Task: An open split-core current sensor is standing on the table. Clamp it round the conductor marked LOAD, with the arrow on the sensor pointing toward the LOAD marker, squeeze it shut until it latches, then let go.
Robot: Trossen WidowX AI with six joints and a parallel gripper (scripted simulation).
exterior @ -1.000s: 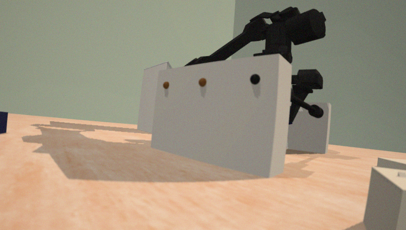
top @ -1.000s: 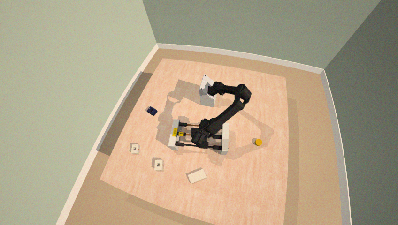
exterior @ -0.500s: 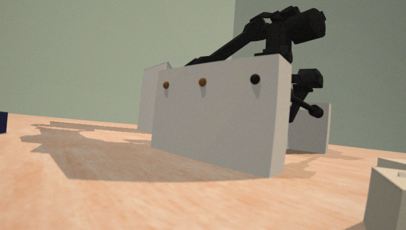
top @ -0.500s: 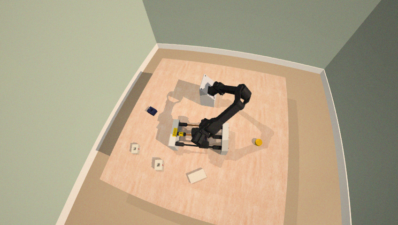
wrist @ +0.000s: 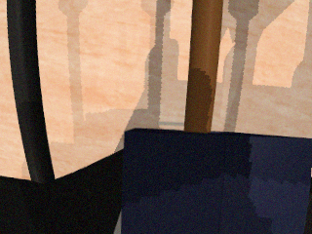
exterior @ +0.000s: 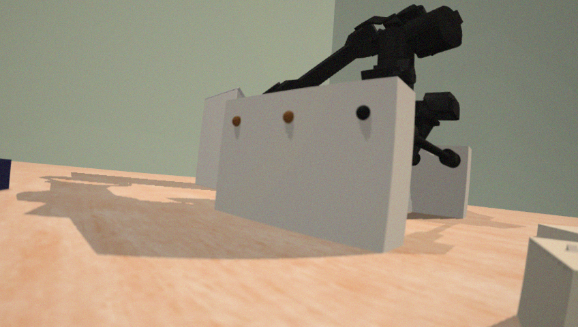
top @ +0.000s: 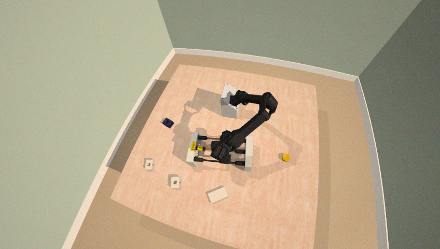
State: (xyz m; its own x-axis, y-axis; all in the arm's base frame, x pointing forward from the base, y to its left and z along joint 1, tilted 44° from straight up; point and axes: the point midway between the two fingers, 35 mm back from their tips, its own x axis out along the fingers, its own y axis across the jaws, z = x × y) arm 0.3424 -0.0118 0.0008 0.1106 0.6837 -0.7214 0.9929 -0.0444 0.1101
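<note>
The dark blue split-core sensor (wrist: 195, 180) fills the lower wrist view. Its two halves look closed, with the middle copper conductor (wrist: 205, 49) running into it. A yellow tag (top: 200, 148) sits on that conductor, beside a yellow label (top: 193, 146) on the end block; the lettering is too small to read surely. My gripper (wrist: 184, 157) is shut on the sensor, its black finger showing at the left. The arm hides the sensor in the top view and the end block hides it in the exterior view. The arrow and the latch do not show.
The black conductor (wrist: 24, 97) (top: 211, 160) runs alongside. Pale end blocks (top: 248, 154) (exterior: 300, 169) carry the conductors. A navy block (top: 168, 122), two cream boxes (top: 149, 166) (top: 175, 186), a flat cream block (top: 217, 194), a yellow disc (top: 286, 157) and a white panel (top: 228, 89) stand around.
</note>
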